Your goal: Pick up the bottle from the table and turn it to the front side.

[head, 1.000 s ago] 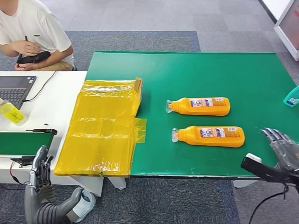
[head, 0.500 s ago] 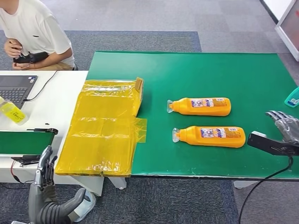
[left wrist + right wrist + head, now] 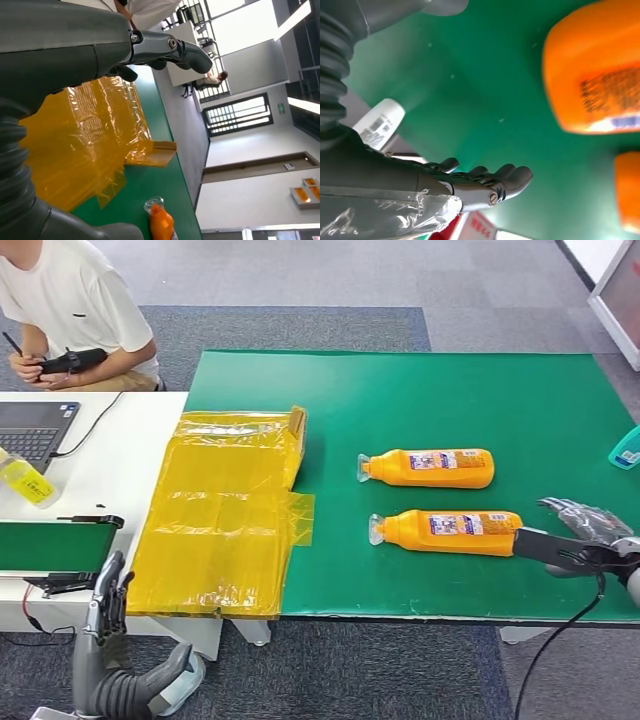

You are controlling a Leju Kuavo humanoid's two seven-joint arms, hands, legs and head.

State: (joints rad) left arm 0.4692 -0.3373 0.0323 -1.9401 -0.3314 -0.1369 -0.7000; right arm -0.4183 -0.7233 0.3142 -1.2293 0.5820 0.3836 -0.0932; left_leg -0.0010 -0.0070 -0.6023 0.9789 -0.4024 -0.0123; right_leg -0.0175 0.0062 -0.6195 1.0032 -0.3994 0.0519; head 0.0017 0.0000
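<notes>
- The left hand (image 3: 106,615) is raised above the worktop's (image 3: 453,390) height, off its near-left corner, beside the yellow plastic sheet (image 3: 219,510), fingers loosely apart and holding nothing; it is well apart from both bottles.
- Two orange bottles lie flat on the green worktop, right of the yellow plastic sheet. The near orange bottle (image 3: 449,531) is the likely one to take, in my judgement, since it lies closer to the robot than the far orange bottle (image 3: 429,467).
- The long axis of the near orange bottle runs left to right across the worktop: its clear cap points toward the yellow plastic sheet, and its flat base points away from the sheet.
- The right hand (image 3: 585,530) hovers just beyond that base, in line with the bottle's long axis, fingers spread and empty. The bottle lies to this hand's left.
- The right hand is far nearer the bottle than the left, so the grasp falls to it, closing in from the base end.
</notes>
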